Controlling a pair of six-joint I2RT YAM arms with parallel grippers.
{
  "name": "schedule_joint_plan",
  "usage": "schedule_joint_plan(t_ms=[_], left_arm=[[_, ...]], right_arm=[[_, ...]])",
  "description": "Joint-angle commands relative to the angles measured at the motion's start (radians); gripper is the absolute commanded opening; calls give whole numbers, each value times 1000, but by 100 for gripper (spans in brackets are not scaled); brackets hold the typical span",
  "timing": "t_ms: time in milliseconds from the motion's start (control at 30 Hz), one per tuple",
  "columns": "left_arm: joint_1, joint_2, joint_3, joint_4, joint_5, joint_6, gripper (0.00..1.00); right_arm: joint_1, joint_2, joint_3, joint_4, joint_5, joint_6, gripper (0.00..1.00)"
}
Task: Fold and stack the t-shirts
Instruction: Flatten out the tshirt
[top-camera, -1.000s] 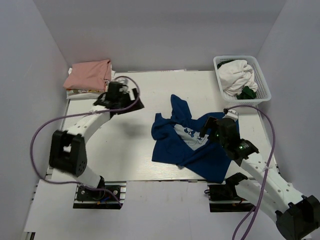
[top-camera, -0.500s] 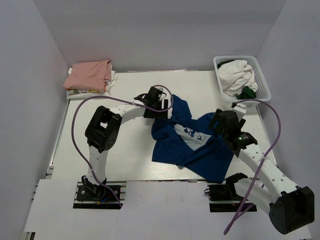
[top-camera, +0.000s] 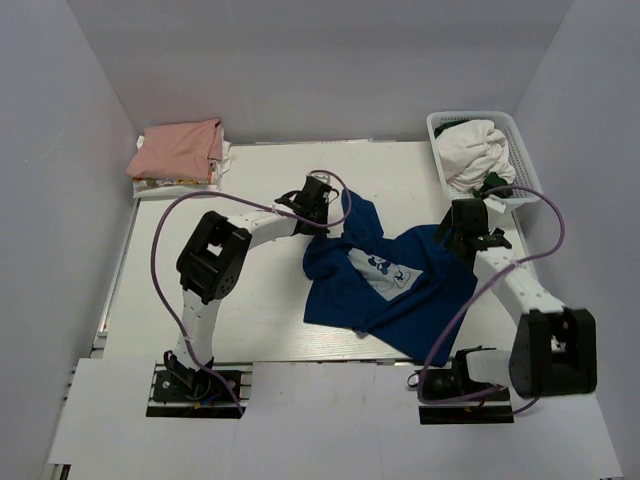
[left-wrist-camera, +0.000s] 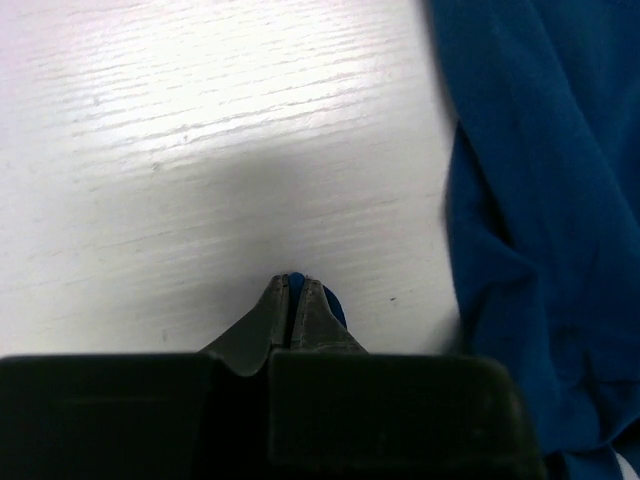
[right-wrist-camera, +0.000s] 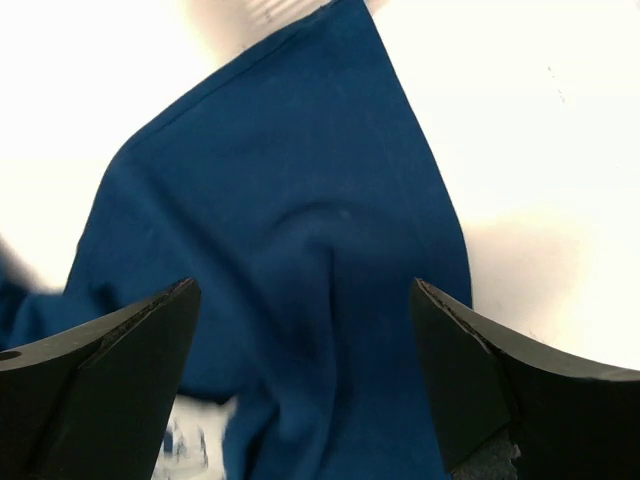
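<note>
The dark blue t-shirt (top-camera: 395, 295) lies crumpled at the table's middle, its white and pale-blue print facing up. My left gripper (top-camera: 323, 212) is at the shirt's upper left edge; in the left wrist view the left gripper (left-wrist-camera: 296, 283) is shut with a sliver of the blue t-shirt (left-wrist-camera: 540, 200) pinched between its tips. My right gripper (top-camera: 462, 236) hovers over the shirt's upper right corner, and in the right wrist view the right gripper (right-wrist-camera: 300, 292) stands wide open above the blue cloth (right-wrist-camera: 290, 220). The salmon-pink t-shirt (top-camera: 180, 148) lies folded at the back left.
A white lattice basket (top-camera: 524, 150) holding white cloth (top-camera: 472, 150) and something dark green stands at the back right, just behind my right arm. The pink shirt rests on other folded pale cloth (top-camera: 172, 181). Walls close in on three sides.
My left arm swung from the pink stack over to the blue shirt's upper left edge and shut on it. My right gripper moved back to the shirt's upper right corner, staying open.
</note>
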Motion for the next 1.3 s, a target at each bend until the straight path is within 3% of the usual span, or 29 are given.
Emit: schedule_joint_plan(t_ms=[0,333,500,633,667,700,733,867,1100,1267], left_arm=[[-11,-56,-50,-71,-93,-1,0],[13,-197,-171,-65,-302,-62,0],[23,-238,-171,-74,-410,-71,0],[23,-260,-162,-42,-449,-50,0],[32,-269,-150,-25,-462,-35,0],[32,-269,-136,-25,-462,-35,0],[32,-281,-118,-36,-494,-35,0],[32,-385,-76,-57,-572,7,0],[21,-868,-160,22,-609,115,0],[21,-1156,-186,4,-534,114,0]], right_arm=[[-66,130,98,64,-65,-26,90],[-206,420,172,130,-162,-105,90],[-215,507,176,159,-319,-180,86],[-203,544,184,217,-518,-226,62],[-198,544,187,248,-571,-229,32],[-197,543,190,254,-602,-234,11],[-195,532,198,256,-605,-241,0],[-178,329,210,259,-564,-269,0],[-168,-163,244,248,-542,-298,0],[-171,-348,337,170,-546,-309,0]])
